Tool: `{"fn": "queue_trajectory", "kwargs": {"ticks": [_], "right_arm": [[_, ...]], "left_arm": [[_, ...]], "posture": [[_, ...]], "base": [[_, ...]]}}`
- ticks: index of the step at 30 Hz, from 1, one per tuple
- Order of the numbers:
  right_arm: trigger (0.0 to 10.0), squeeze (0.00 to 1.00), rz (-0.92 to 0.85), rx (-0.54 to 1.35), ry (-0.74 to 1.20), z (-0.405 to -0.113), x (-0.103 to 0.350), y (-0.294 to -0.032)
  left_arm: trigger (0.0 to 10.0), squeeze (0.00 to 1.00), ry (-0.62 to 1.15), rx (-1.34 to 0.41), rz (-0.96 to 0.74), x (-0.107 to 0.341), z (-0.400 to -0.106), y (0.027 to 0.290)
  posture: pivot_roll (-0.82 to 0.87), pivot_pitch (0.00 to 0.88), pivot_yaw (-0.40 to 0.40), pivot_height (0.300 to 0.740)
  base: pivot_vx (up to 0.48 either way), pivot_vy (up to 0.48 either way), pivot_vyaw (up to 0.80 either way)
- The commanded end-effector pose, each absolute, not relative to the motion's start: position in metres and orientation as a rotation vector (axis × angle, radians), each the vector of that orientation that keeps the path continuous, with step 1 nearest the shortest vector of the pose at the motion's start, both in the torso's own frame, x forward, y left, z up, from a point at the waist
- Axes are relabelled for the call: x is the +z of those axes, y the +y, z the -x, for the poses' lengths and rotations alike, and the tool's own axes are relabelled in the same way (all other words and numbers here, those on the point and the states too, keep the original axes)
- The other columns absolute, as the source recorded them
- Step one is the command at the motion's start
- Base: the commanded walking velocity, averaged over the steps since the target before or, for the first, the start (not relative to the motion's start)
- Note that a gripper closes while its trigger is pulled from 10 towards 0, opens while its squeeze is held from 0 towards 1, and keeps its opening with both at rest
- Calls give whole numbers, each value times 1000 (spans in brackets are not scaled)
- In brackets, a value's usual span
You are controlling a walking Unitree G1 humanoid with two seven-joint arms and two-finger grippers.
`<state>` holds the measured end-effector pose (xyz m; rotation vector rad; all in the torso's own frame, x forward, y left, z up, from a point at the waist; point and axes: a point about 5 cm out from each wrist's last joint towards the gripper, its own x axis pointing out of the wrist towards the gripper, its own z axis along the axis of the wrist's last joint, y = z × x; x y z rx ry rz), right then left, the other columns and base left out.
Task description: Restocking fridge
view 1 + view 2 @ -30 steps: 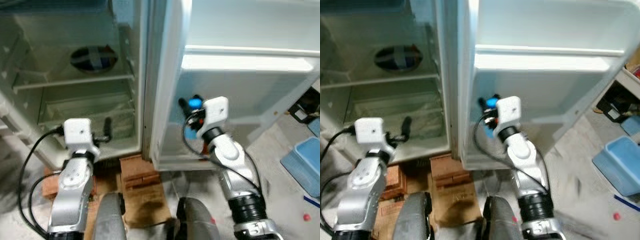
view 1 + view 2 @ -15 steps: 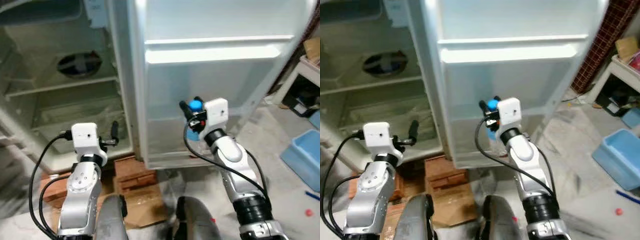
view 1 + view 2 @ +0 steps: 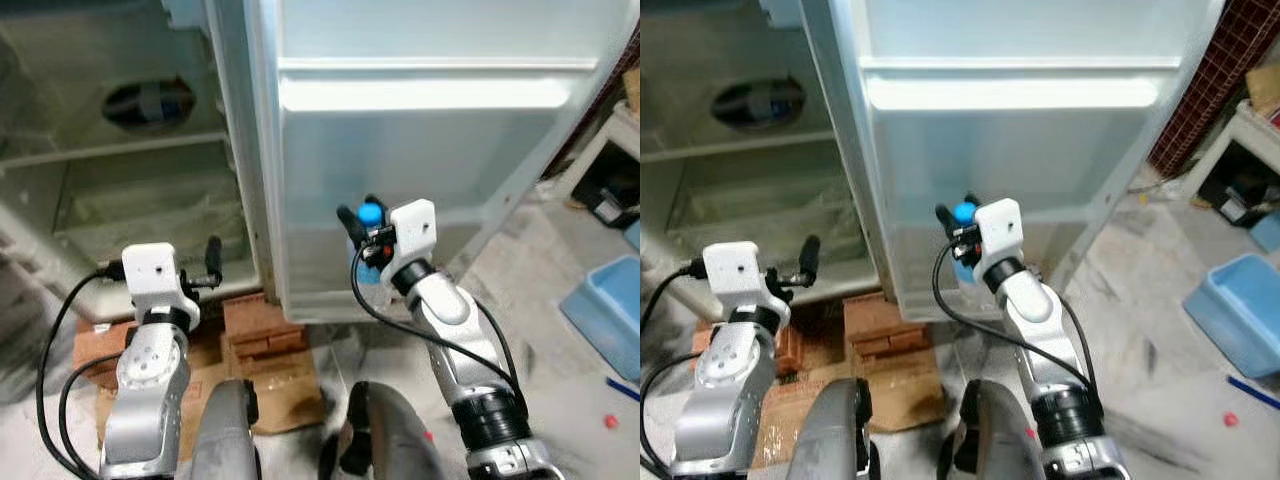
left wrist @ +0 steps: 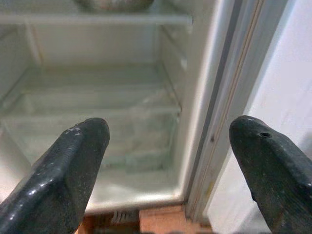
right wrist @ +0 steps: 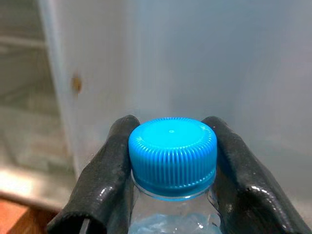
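Fridge (image 3: 140,200) stands open, its pale shelves bare apart from a round dark thing (image 3: 148,100) on the upper shelf. Right gripper (image 5: 170,165) clamps a blue-capped water bottle (image 5: 172,151) just before the open door (image 3: 420,160). Left gripper (image 4: 168,165), fingers apart, faces the lower compartment. Bricks (image 3: 262,325) and cardboard (image 3: 285,385) lie on the stained floor (image 3: 560,390), a blue bin (image 3: 608,315) off right.

The right tool (image 3: 358,222) carrying the bottle (image 5: 172,161) has drawn nearer the fridge door (image 3: 430,150).

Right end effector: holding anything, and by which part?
Yes. The right end effector is shut on a clear water bottle, its fingers pinching either side of the blue cap.
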<state>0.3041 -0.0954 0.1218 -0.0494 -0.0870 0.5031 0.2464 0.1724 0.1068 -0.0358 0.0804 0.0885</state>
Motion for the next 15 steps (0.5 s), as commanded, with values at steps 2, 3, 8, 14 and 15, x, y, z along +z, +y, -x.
{"fn": "queue_trajectory", "kwargs": {"ticks": [2,3,8,14,15], "right_arm": [[10000,0,85,579,-123,-304,126,-81],[10000,0,79,627,-125,-303,125,-75],[10000,0,101,709,-164,-301,128,-64],[10000,0,129,733,-180,-301,127,-59],[10000,0,157,750,-194,-300,127,-57]], "left_arm": [[10000,0,77,101,26,110,-244,176],[10000,0,78,101,26,110,-242,176],[10000,0,86,99,23,110,-239,175],[10000,0,87,105,19,111,-237,176],[10000,0,86,108,15,112,-236,176]], "posture": [[92,113,-40,541],[96,119,-42,541],[105,130,-46,526],[114,139,-48,491],[116,143,-48,491]], "base": [[0,0,0],[0,0,0],[0,0,0],[0,0,0],[0,0,0]]}}
